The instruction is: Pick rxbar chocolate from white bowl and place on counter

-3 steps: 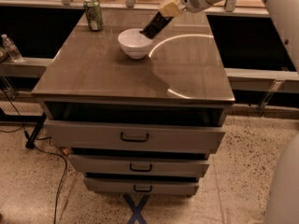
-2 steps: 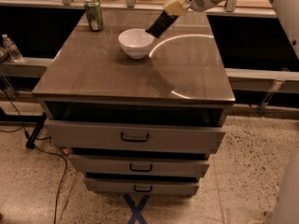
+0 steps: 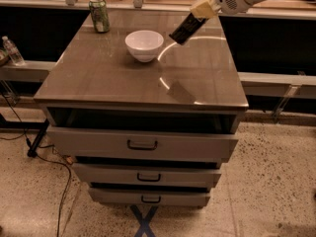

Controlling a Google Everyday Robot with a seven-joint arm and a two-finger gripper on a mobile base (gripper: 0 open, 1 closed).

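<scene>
The white bowl (image 3: 144,44) stands on the counter (image 3: 113,78) at the back middle, and nothing shows inside it. To its right, the rxbar chocolate (image 3: 184,29) hangs tilted in the air above the counter, a dark flat bar. My gripper (image 3: 200,10) comes in from the upper right and is shut on the bar's upper end, with tan fingers (image 3: 206,6) pinching it. The bar's lower end points down-left toward the bowl but is clear of its rim.
A green drink can (image 3: 99,15) stands at the counter's back left corner. Three handled drawers (image 3: 142,144) sit below the top, the upper one pulled slightly out. A water bottle (image 3: 11,50) stands on a low shelf at the left. Cables lie on the floor.
My gripper has lifted the bar out of the bowl and carried it to the right, so it now hangs beside the bowl instead of reaching into it.
</scene>
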